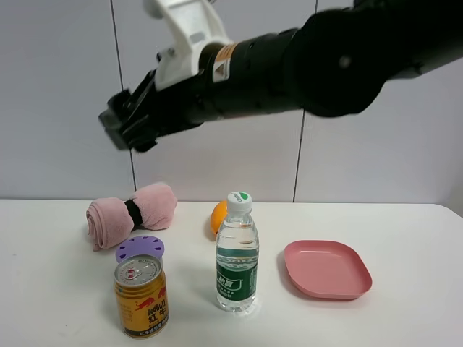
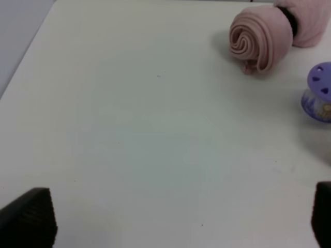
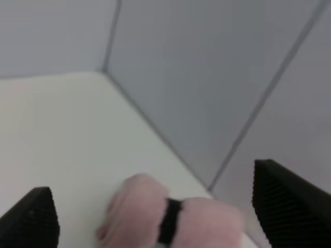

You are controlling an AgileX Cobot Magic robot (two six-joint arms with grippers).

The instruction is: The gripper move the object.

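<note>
The right end effector (image 1: 121, 134) is hovering high, jaws partly open, gripping nothing; the gold can (image 1: 141, 298) is standing near the front edge of the tabletop (image 1: 412, 238).

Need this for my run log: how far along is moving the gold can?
Done: nothing that shows; the gold can stands upright on the table, just in front of the purple tub. In hand: the right pincer hangs partly open high above the table, holding nothing. Left: come down, close on the can, carry it and set it down.
</note>
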